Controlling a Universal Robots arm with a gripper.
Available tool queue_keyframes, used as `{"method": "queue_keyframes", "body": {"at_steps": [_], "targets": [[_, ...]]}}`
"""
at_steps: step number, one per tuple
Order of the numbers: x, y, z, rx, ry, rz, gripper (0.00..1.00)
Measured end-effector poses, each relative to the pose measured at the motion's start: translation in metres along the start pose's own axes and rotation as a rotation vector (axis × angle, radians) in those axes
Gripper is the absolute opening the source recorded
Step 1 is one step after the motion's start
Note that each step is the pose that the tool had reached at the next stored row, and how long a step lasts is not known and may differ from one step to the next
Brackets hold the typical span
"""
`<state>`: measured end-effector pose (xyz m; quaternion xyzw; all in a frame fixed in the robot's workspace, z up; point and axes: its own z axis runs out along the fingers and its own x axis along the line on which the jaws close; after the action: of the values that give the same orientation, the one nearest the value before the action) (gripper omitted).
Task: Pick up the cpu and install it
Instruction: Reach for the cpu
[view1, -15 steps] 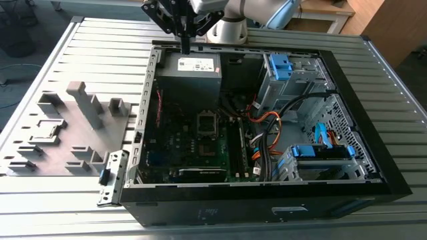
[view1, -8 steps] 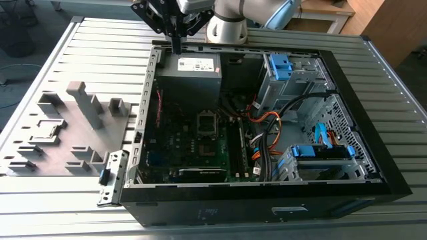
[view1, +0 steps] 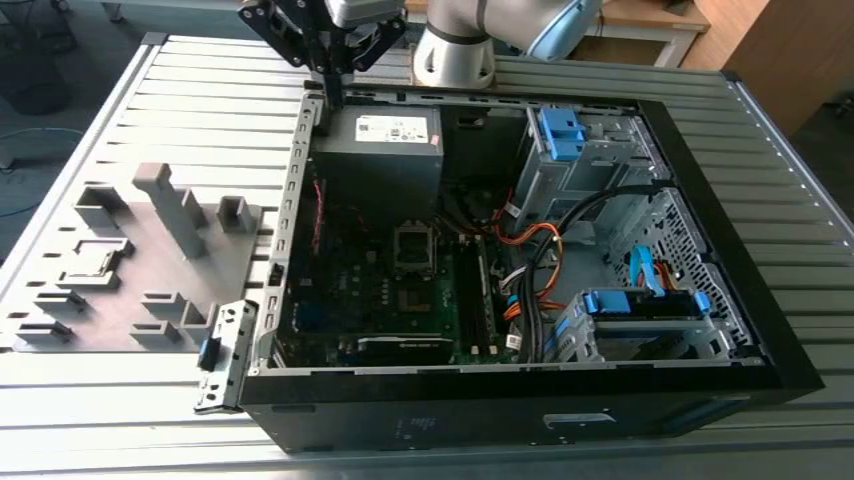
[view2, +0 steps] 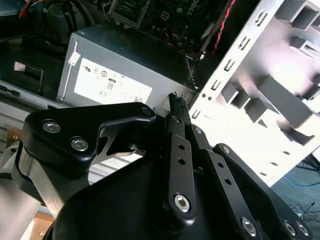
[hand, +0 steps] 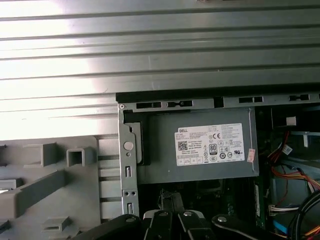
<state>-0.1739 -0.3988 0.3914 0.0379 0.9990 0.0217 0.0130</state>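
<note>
In the exterior view my gripper (view1: 328, 92) hangs over the far left wall of the open computer case (view1: 747, 300), beside the grey power supply (view1: 380, 150). Its black fingers (view2: 175, 107) are pressed together in both wrist views, and I see nothing between them. The silver-framed socket (view1: 414, 246) lies on the motherboard in the middle of the case, well below the gripper. The cpu is too small to tell apart. A square recess (view1: 98, 260) in the grey fixture tray holds something flat, and I cannot tell what it is.
The grey fixture tray (view1: 147, 290) with upright blocks lies to the exterior view's left of the case, on a ribbed metal table (view1: 80, 420). Orange and black cables (view1: 547, 250) and blue drive bays (view1: 641, 300) fill the case's right half. The arm's base (view1: 454, 45) stands behind the case.
</note>
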Motion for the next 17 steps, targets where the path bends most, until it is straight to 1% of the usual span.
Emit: {"method": "queue_keyframes", "body": {"at_steps": [6,17], "targets": [[0.0150,-0.0010,0.0005,0.0000,0.0000,0.000,0.11],[0.0332,-0.0020,0.0013,0.0000,-0.0001,0.000,0.11]]}}
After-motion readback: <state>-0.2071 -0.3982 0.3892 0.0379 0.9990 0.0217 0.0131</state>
